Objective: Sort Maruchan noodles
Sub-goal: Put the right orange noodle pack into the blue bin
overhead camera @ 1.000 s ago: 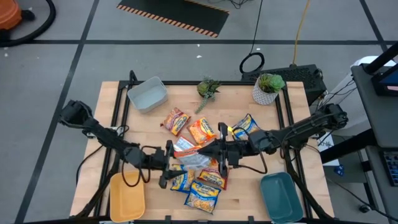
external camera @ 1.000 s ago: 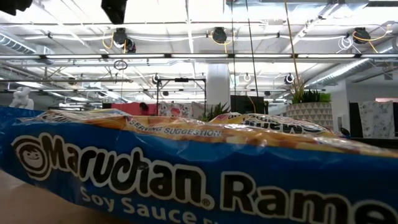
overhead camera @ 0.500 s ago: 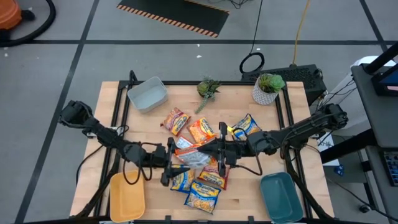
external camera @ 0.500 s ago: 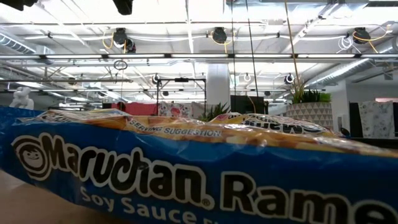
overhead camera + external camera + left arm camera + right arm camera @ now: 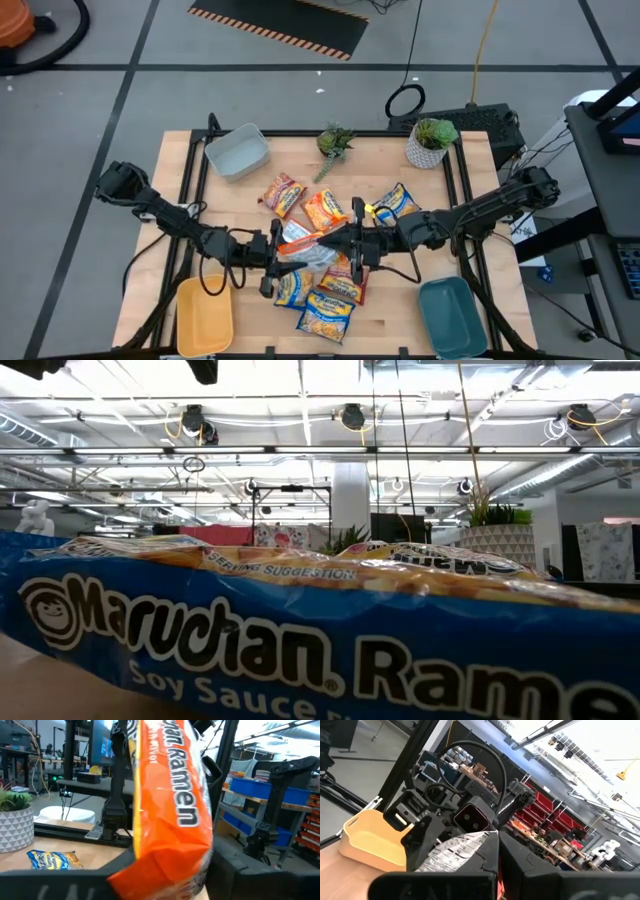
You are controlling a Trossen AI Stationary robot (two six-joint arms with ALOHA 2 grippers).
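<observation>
Several crinkly plastic Maruchan noodle packets (image 5: 322,268) lie heaped mid-table on the pale wooden tabletop (image 5: 395,310). Over them the right gripper (image 5: 322,240) pinches an orange-and-white packet (image 5: 300,243) between shut fingers; the left gripper (image 5: 278,262) meets it, its grip hidden. A blue packet (image 5: 300,640) blocks the low view.

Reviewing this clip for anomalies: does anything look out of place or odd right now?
Yes. Both grippers meet on one packet: the right gripper pinches an orange ramen packet that the left gripper is closing on. A blue Soy Sauce packet lies right against the low camera, blocking its view of the table.
</observation>
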